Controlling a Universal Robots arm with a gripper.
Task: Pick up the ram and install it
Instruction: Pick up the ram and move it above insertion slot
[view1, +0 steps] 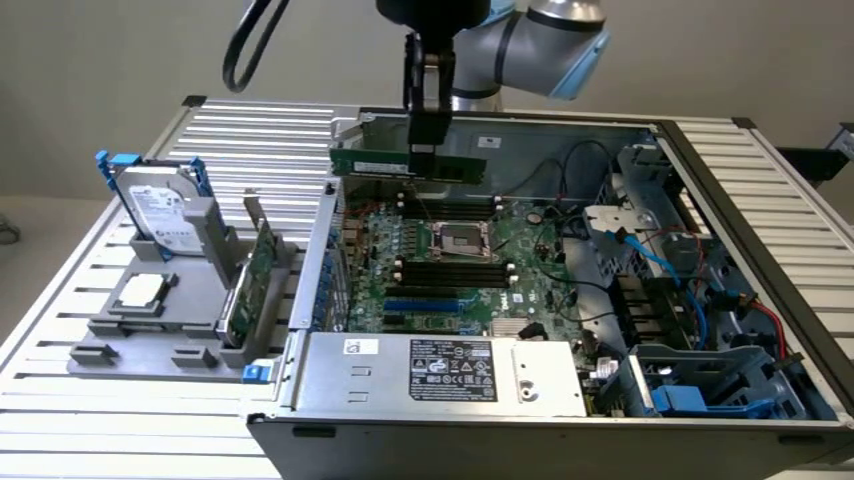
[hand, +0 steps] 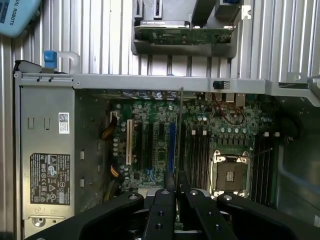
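The ram (view1: 404, 163), a long thin green stick, hangs level above the far side of the open computer case (view1: 334, 215). My gripper (view1: 427, 150) is shut on its upper edge near the middle. In the wrist view the ram (hand: 179, 120) appears edge-on as a thin line running out from between my fingertips (hand: 170, 184), with the gripper (hand: 177, 181) closed on it. Below lies the green motherboard (view1: 534, 250) with its long black slots (view1: 454, 270) beside the CPU socket (view1: 461, 237). The slots (hand: 197, 155) sit just to one side of the ram's edge, next to the socket (hand: 231, 172).
A grey power supply (view1: 441, 370) fills the case's near side, with blue and black cables (view1: 641, 250) and drive bays at the exterior view's right. Outside the case, a grey fixture (view1: 147, 320) holds a hard drive (view1: 167, 210) and a green expansion card (view1: 254, 275).
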